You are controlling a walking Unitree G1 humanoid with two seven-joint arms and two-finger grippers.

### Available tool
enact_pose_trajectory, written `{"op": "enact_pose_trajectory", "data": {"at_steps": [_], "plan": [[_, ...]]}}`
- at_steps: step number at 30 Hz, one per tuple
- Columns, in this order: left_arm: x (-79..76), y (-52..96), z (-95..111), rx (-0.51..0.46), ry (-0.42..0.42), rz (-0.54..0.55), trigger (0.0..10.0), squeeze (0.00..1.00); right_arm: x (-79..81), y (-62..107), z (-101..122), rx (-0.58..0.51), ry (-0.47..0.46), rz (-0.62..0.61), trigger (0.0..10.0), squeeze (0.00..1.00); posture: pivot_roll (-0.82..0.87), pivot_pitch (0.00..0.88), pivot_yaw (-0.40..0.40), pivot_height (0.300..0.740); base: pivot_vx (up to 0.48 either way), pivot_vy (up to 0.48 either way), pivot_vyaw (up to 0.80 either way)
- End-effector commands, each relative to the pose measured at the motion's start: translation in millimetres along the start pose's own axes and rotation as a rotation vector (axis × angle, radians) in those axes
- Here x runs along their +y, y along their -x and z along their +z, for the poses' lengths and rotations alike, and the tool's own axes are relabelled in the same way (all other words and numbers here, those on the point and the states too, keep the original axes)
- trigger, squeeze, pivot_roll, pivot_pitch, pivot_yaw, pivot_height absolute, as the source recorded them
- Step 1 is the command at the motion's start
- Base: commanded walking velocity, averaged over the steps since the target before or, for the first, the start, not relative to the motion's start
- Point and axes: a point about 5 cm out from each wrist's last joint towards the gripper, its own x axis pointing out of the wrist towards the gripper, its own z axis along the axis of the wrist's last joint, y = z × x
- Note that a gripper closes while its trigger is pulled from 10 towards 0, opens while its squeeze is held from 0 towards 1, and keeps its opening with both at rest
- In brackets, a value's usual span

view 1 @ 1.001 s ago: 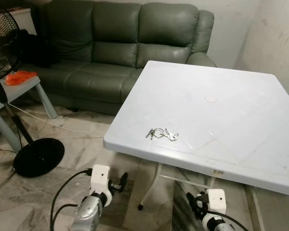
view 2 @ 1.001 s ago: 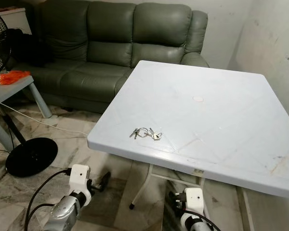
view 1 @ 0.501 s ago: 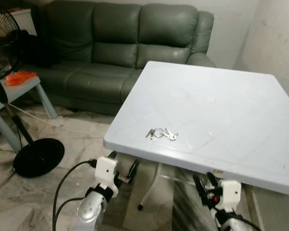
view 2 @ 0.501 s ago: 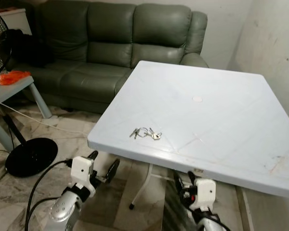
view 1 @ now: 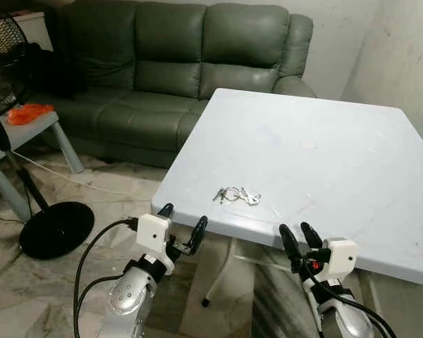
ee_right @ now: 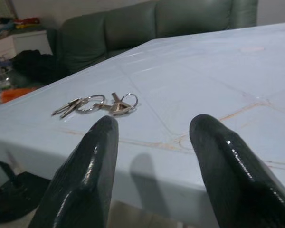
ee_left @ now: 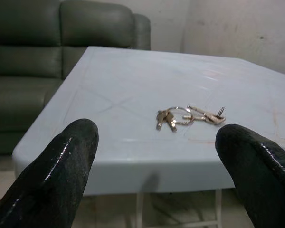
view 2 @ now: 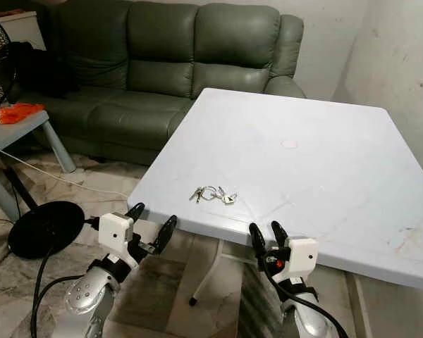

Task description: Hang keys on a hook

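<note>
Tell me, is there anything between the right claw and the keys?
Nothing but bare table. In the right wrist view, the open right claw looks across the tabletop's near edge with the keys off to the left.

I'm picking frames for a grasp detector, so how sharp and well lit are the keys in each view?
Left eye view: keys small but crisp, evenly lit on the white table. Left wrist view: keys fairly sharp, the near black fingers soft. Right wrist view: keys slightly soft, a shadow on the table edge.
</note>
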Motion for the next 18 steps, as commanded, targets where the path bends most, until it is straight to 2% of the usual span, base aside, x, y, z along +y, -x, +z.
{"op": "enact_pose_trajectory", "data": {"at_steps": [1,4,9,11,13,14,18], "plan": [[4.2,1.0,7,-0.016,0.016,0.025,10.0,0.0,4.1,-3.8,11,-0.028,0.003,0.019,10.0,0.0,0.05,0.0,-0.018,0.74,0.0,0.0,0.0],[9.9,1.1,10,-0.029,0.062,0.069,10.0,0.0,8.9,-8.6,19,-0.044,-0.002,0.028,10.0,0.0,0.05,0.0,-0.018,0.74,0.0,0.0,0.0],[26.2,1.2,10,-0.021,0.122,0.221,10.0,0.0,11.1,-16.5,22,-0.027,0.008,-0.014,10.0,0.0,0.05,0.0,-0.021,0.74,0.0,0.0,0.0],[29.8,1.2,11,-0.023,0.15,0.253,10.0,0.0,13.7,-18.3,23,-0.013,0.0,-0.028,10.0,0.0,0.05,0.0,-0.023,0.74,0.0,0.0,0.0],[30.2,1.4,12,-0.021,0.143,0.258,10.0,0.0,15.3,-18.5,24,-0.008,-0.001,-0.023,10.0,0.0,0.05,0.0,-0.023,0.74,0.0,0.0,0.0],[29.6,1.5,11,-0.012,0.144,0.26,10.0,0.0,16.0,-17.8,23,0.001,-0.001,-0.023,10.0,1.0,0.05,0.0,-0.027,0.74,0.0,0.0,0.0],[29.5,2.1,8,0.017,0.13,0.275,10.0,0.0,15.4,-17.3,21,0.033,0.019,-0.056,10.0,1.0,0.05,0.0,-0.031,0.74,0.0,0.0,0.0]]}}
